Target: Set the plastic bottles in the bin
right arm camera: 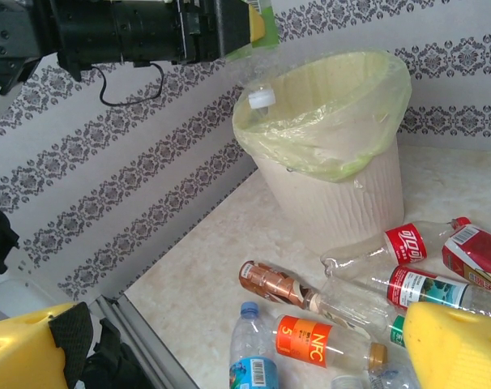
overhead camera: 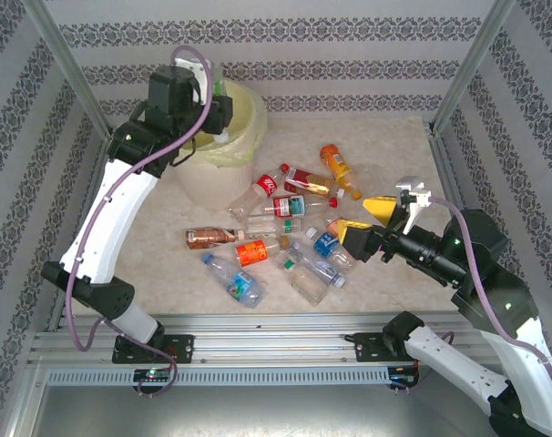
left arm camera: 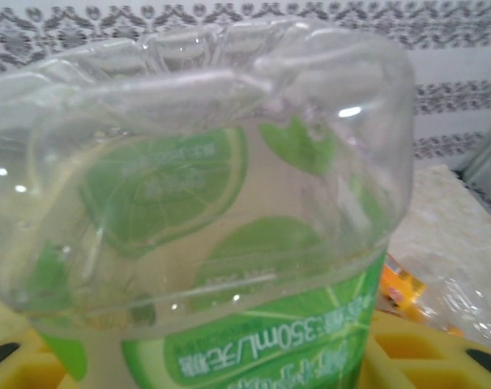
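We are seeing the left hand (overhead camera: pixel 219 107) gripping a clear bottle with a green lime label (left arm camera: pixel 229 267) across its body and holding it above the bin (overhead camera: pixel 208 182), with the white cap (right arm camera: pixel 262 99) pointing down toward the mouth. We are judging this as the moment just before the release, and the danger is lying exactly here: from the right wrist the cap is appearing right over the rim of the bin, on the side away from the right hand, while from above it is looking more inside, so we cannot tell how well it is centred. If the fingers are opening too early, the bottle may be striking the rim or the loose yellow bag (right arm camera: pixel 335 121) and tipping outside the bin. The right hand (overhead camera: pixel 367 221) is standing wide open and empty, well apart from the bin, beyond the heap of other bottles. These are lying on the worktop (overhead camera: pixel 385 146) in front of the bin: a red-labelled bottle (overhead camera: pixel 265 188) is nearest to its foot, while a brown bottle (overhead camera: pixel 217 237) and an orange-labelled bottle (overhead camera: pixel 253 252) are lying farther from it. They are crowding and touching each other, so we are thinking that fingers coming down there may be pushing a neighbour and making it roll. The left arm (overhead camera: pixel 121 200) over the bin is standing well apart from the right one.
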You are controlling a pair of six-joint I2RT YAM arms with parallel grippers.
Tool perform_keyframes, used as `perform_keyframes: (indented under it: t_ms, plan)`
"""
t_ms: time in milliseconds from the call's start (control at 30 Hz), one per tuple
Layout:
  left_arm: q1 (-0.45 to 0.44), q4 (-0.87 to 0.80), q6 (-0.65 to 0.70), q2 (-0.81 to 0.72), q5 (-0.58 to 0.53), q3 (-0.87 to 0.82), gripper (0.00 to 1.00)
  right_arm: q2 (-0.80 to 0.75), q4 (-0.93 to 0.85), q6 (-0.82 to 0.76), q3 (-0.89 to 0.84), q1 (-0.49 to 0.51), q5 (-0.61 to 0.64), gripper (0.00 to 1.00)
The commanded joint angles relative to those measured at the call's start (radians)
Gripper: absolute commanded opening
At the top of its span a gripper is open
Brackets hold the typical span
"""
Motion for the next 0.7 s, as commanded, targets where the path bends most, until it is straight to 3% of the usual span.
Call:
perform_keyframes:
  t_ms: [0,333,667]
  plan:
    - [0.057,-0.056,0.053,0.051,0.004,0.071,0.52,-0.002,-0.001,-0.015,0.009,0.005,-0.021,0.98]
    - [0.169,-0.142,0.093,0.261,0.047,0.238,0.52,-0.004,0.008,-0.017,0.009,0.005,-0.024,0.98]
    - [0.185,-0.211,0.088,0.412,0.104,0.282,0.52,0.002,0.055,0.012,-0.031,0.005,-0.050,0.98]
